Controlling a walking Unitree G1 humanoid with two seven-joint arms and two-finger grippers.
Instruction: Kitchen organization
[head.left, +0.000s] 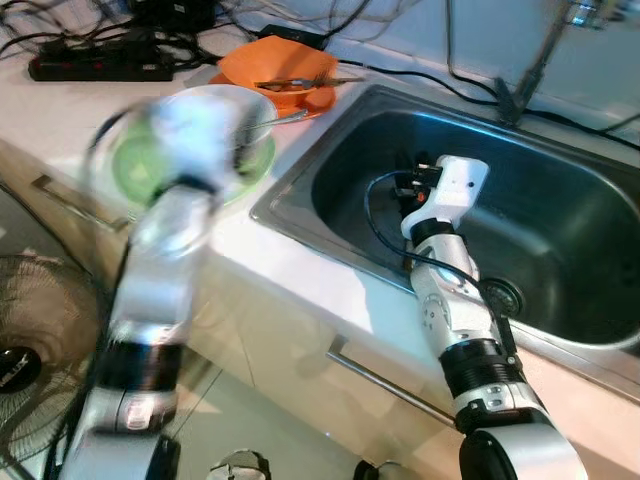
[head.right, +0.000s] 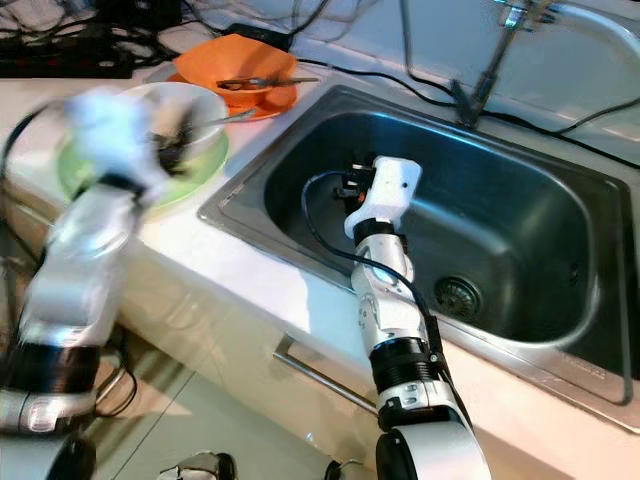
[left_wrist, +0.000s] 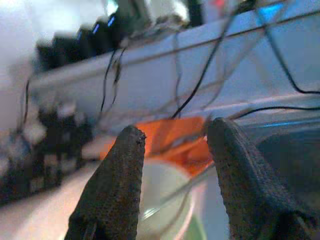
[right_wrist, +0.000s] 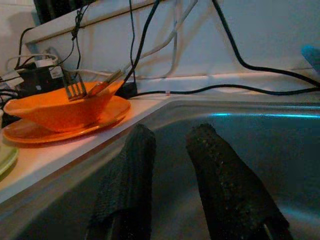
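Motion blur smears the left hand (head.left: 165, 130), which hides part of the white bowl (head.left: 250, 105).

The sink (head.left: 560, 210) looks like brushed steel, the orange bowl (right_wrist: 55, 107) glossy, and the gripper fingers (right_wrist: 220, 180) rough, pebbled black.

Kitchen desk (head.right: 250, 275) with steel sink (head.right: 520, 250), robot arms reaching in.
Right tool (head.right: 350, 185) above sink basin near its left wall; left arm (head.right: 85, 250) blurred over white bowl (head.right: 190, 110) on green plate (head.right: 200, 170); orange bowl (head.right: 245, 65) with cutlery behind.
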